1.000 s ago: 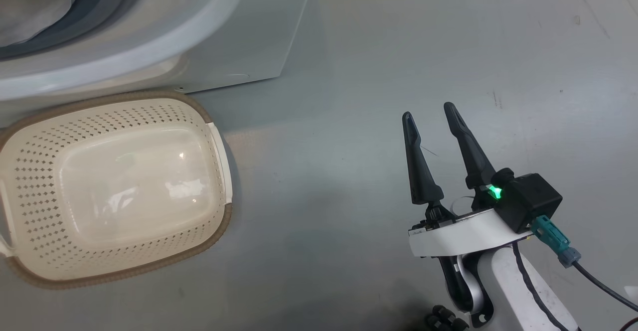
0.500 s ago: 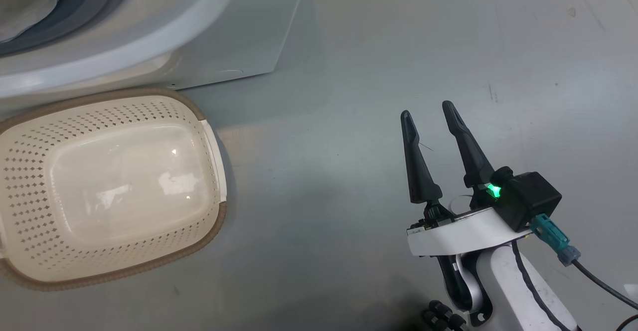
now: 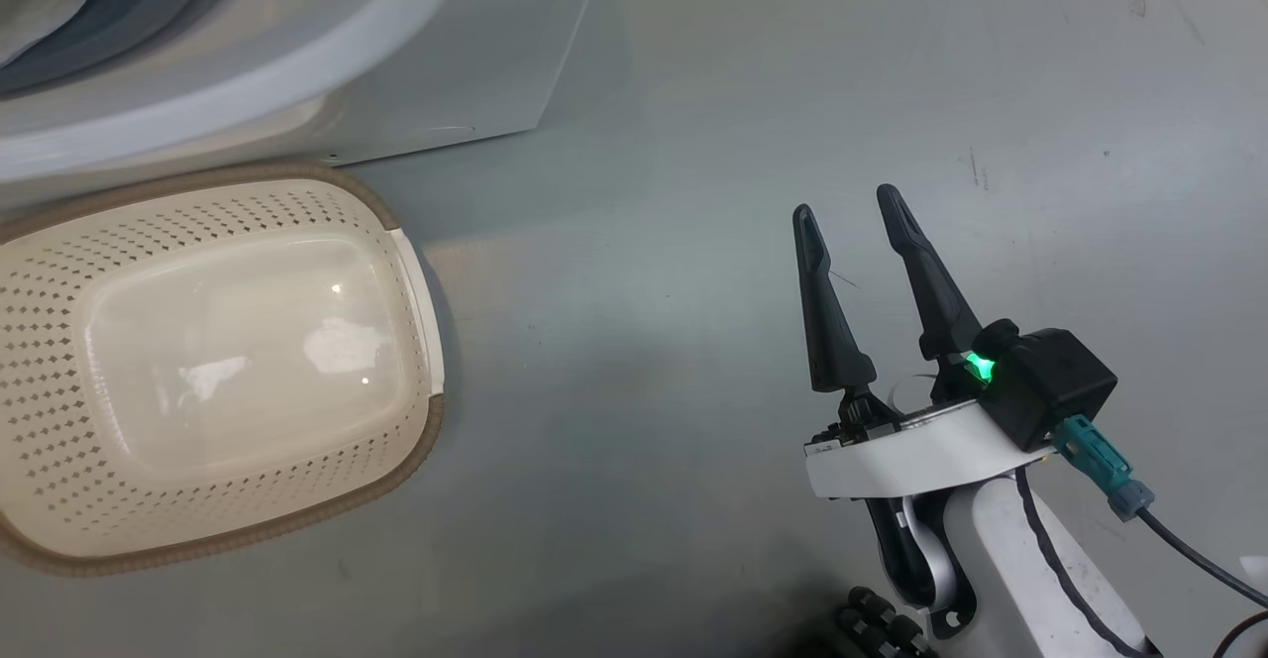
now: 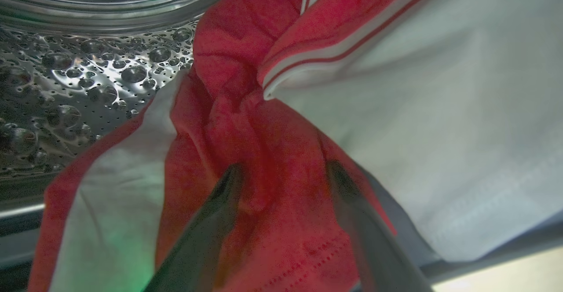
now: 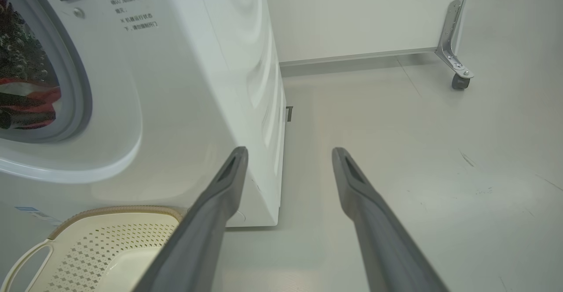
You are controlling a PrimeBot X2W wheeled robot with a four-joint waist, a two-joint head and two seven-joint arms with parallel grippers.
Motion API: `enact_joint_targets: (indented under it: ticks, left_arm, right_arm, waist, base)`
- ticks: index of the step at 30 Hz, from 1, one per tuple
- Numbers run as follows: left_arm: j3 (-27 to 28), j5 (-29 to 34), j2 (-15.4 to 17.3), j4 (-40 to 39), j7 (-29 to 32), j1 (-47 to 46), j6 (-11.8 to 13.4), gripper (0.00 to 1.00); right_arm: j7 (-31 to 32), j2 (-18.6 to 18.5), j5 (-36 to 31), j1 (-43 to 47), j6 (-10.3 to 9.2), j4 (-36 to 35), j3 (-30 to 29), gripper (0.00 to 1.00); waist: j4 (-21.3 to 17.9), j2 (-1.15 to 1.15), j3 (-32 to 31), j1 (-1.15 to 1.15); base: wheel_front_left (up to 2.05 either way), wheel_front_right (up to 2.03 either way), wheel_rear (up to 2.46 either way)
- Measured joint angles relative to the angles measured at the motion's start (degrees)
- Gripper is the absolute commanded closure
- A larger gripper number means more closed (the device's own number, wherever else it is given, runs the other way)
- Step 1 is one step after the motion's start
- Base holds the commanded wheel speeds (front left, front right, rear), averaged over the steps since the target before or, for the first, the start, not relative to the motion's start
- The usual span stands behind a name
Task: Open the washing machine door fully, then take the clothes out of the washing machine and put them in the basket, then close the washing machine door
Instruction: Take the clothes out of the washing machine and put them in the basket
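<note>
Inside the washing machine's dimpled steel drum, my left gripper is open, its two fingers standing on either side of a bunched red fold of the clothes. A white garment with red stripes lies to the right of that fold. The red clothes also show through the machine's opening. The cream basket sits empty on the floor just in front of the washing machine. My right gripper hangs open over bare floor, well to the right of the basket. The washing machine door is out of view.
Grey floor stretches between the basket and my right arm. A white panel on a metal bracket with a caster stands at the back right, beyond the machine's side. A cable trails from my right wrist.
The head camera has shifted, so basket and machine sit further left in the picture. My right gripper stays open and has risen slightly in the picture.
</note>
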Motion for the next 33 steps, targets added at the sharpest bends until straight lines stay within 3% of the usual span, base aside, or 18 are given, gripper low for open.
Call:
enact_joint_targets:
  ticks: [1,3,4,20,33]
  left_arm:
    - [0.0,0.0,0.0,0.2,0.0,-0.1,0.0,0.0]
    - [0.0,-0.6,0.0,0.6,0.0,-0.3,0.0,0.62]
    - [0.0,-0.8,-0.1,0.8,0.0,-0.6,0.0,1.0]
    - [-1.4,-1.0,-2.6,3.3,-5.0,-1.2,0.0,1.0]
    - [0.8,-4.3,-8.9,5.6,-15.7,-0.6,1.0,1.0]
  right_arm:
    - [0.0,0.0,0.0,0.0,0.0,0.0,0.0,0.0]
    - [0.0,0.0,0.0,-0.1,0.0,0.0,0.0,0.0]
    - [0.0,0.0,0.0,-0.1,0.0,0.0,0.0,0.0]
    - [0.0,0.0,-0.1,-0.6,-0.01,1.3,-0.9,0.0]
    - [0.0,-0.1,-1.3,-0.6,-0.01,3.5,-3.8,0.0]
  waist:
    - [0.0,0.0,0.1,0.0]
    - [-0.1,0.0,0.2,0.0]
    - [-0.1,0.0,0.2,0.0]
    - [0.7,0.0,-1.6,0.0]
    - [3.0,0.0,-6.5,0.0]
  base:
    - [0.0,0.0,0.0]
    - [0.0,0.0,0.0]
    - [0.0,0.0,0.0]
    - [0.0,0.0,0.0]
    - [0.0,0.0,0.0]
